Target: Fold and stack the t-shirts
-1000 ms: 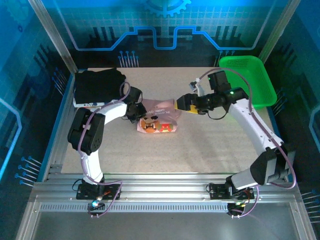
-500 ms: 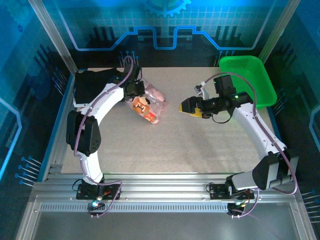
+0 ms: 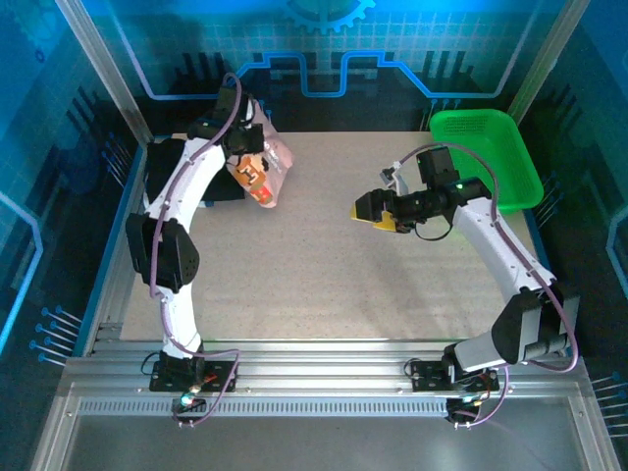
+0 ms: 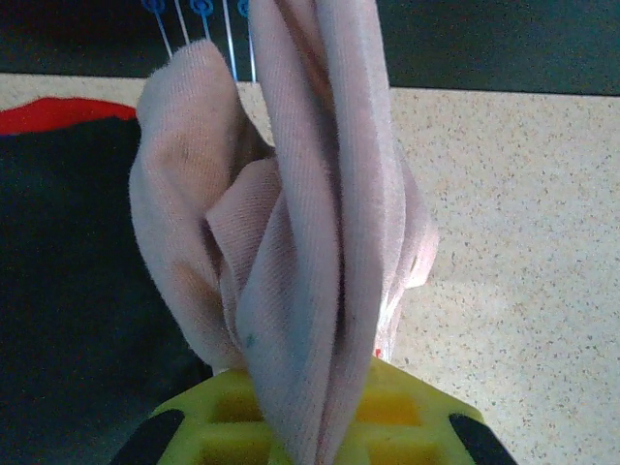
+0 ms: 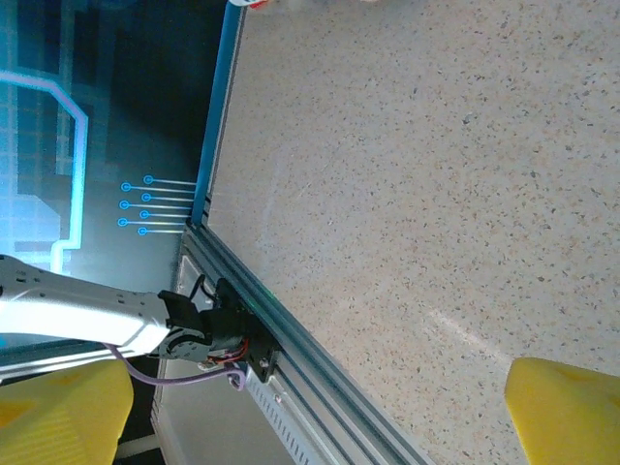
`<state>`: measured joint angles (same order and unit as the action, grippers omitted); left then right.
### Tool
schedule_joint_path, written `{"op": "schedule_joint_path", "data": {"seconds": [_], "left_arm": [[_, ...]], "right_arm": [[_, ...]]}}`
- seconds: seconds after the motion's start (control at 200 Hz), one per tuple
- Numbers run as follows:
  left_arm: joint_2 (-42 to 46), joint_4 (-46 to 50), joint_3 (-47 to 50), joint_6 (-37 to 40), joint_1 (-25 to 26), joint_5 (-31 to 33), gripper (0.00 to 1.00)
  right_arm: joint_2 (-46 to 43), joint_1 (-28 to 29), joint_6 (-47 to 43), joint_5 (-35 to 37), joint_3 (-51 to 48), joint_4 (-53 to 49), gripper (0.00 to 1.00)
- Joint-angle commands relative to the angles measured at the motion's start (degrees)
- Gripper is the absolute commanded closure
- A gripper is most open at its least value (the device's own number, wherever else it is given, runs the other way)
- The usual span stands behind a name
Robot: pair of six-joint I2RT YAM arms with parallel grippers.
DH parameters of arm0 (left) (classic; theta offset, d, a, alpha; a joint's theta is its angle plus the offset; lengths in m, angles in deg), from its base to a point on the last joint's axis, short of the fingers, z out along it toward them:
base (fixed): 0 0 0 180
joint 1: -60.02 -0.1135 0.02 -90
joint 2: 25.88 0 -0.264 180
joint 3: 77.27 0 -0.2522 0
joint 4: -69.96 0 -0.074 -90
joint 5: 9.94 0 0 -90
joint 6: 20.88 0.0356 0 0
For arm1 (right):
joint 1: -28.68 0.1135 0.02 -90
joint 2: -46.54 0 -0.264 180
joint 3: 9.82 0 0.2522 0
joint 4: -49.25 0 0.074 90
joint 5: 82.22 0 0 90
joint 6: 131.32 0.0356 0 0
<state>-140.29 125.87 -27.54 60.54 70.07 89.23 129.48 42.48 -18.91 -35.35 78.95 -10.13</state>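
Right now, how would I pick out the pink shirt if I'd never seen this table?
Look to the far left corner of the speckled table, where a folded black t-shirt lies. Beside it the left gripper holds up a bunched pink t-shirt. Its pale colour and small orange-brown print set it apart from the black one.

Your left gripper (image 3: 250, 159) is clamped on the pink t-shirt (image 3: 270, 179), and the hanging cloth fills the space straight beyond its fingertips. The black t-shirt (image 3: 169, 169) lies just to its left, blocking a low pass there; bare table (image 3: 324, 285) spreads to its right. Your right gripper (image 3: 365, 209), jaws wide, has free table beneath and ahead of it, across to the hanging cloth. The green basket (image 3: 491, 157) stands behind it, close beside the wrist.
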Motion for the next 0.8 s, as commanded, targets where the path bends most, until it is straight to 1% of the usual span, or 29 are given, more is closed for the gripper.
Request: {"op": "schedule_joint_path", "data": {"seconds": [0.0, 0.115, 0.3, 0.45, 0.515, 0.715, 0.79], "left_arm": [[-0.54, 1.39, -5.61, 2.03, -0.99, -1.42, 1.00], [-0.64, 2.31, -7.44, 1.37, -3.02, -2.31, 1.00], [0.99, 2.55, -5.32, 1.10, -6.32, -2.79, 1.00], [4.82, -2.35, 3.83, 0.43, -10.57, -3.56, 1.00], [6.48, -4.90, 8.11, -0.01, -13.27, -4.58, 1.00], [7.44, -11.65, 18.70, -1.29, -22.03, -8.06, 1.00], [6.73, -12.97, 20.49, -1.71, -24.81, -9.62, 1.00]], "right_arm": [[0.64, -0.71, -0.22, -1.21, 1.77, -0.78, 0.00], [1.17, -0.66, -0.16, -1.05, 2.16, -0.78, 0.00], [2.11, -0.71, 0.58, -1.21, 2.02, 0.03, 0.00], [3.48, -0.71, 1.74, -1.86, 2.05, 1.33, 0.00], [4.34, -0.54, 1.80, -2.16, 2.73, 1.29, 0.00], [8.43, 0.66, 1.28, -1.83, 6.19, 0.07, 0.00], [10.20, 1.46, 1.36, -1.60, 7.23, -0.16, 0.00]]}}
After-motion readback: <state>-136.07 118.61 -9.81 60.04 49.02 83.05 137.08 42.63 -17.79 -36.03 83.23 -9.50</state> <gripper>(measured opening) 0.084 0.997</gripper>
